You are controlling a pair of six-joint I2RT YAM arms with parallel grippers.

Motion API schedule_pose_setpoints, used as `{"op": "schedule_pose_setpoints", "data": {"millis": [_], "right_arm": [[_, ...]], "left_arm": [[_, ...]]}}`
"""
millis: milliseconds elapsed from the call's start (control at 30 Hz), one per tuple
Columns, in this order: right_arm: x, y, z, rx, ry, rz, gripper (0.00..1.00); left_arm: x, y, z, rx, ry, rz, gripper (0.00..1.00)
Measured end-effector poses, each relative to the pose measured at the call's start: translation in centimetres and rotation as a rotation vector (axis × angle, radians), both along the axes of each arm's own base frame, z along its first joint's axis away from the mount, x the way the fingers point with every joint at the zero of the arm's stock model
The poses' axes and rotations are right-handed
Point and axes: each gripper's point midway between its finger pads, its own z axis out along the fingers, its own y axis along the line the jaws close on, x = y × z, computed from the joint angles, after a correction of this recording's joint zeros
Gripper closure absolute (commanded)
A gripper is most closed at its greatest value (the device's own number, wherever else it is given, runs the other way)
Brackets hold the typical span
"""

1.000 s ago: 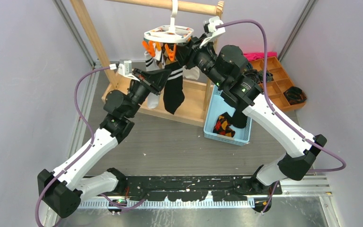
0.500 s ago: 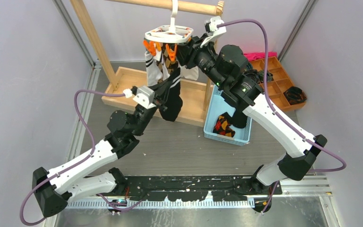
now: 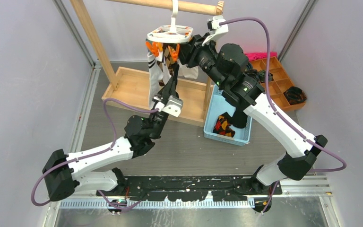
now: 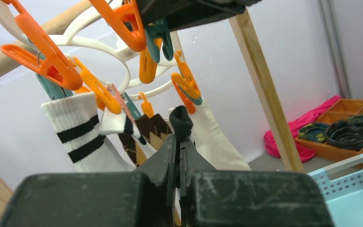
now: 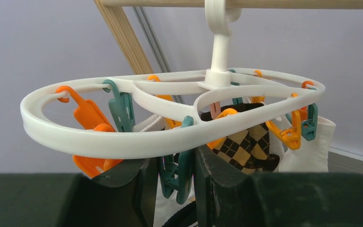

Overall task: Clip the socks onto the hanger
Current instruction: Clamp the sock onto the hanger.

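The white hanger [image 3: 170, 34] hangs by its hook from the wooden rod, with orange and teal clips under its ring [image 5: 123, 142]. My left gripper [image 3: 170, 86] points up from below it. In the left wrist view its jaws [image 4: 179, 142] are shut on a fold of a black sock [image 4: 180, 120], held just under the clips. My right gripper [image 3: 185, 49] reaches in from the right at ring height. It [image 5: 176, 163] is shut on a teal clip [image 5: 185, 161] below the ring. Another black sock shows in the blue basket.
Clipped to the hanger are a white sock with black stripes [image 4: 82, 142], an argyle sock [image 5: 246, 142] and a plain white sock [image 4: 212, 137]. The wooden rack [image 3: 94, 42] stands around it. To the right are a blue basket [image 3: 212, 116] and an orange organiser tray [image 3: 276, 80].
My left gripper has turned almost on the spot, and now points up under the hanger with the black sock. The right arm has stayed put.
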Motion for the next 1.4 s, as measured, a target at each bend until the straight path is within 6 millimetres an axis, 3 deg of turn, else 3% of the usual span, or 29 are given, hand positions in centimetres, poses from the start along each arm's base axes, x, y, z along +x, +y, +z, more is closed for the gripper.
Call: {"op": "schedule_pose_setpoints", "data": {"millis": [267, 667, 1067, 1233, 1400], "right_arm": [[0.5, 0.5, -1.3, 0.009, 0.072, -0.002, 0.85], [0.4, 1.5, -1.8, 0.024, 0.105, 0.021, 0.86], [0.2, 1.7, -1.7, 0.049, 0.124, 0.035, 0.85], [0.4, 1.8, -1.9, 0.045, 0.127, 0.035, 0.85], [0.5, 1.9, -2.3, 0.030, 0.127, 0.032, 0.85]], "left_arm": [[1.1, 1.5, 0.0, 0.040, -0.024, 0.158, 1.00], [1.7, 1.4, -0.5, 0.163, -0.047, 0.236, 1.00], [3.7, -0.8, -2.6, 0.371, -0.085, 0.407, 1.00], [3.9, -1.1, -2.4, 0.396, -0.125, 0.481, 1.00], [3.8, -0.1, -1.3, 0.352, -0.120, 0.525, 1.00]]}}
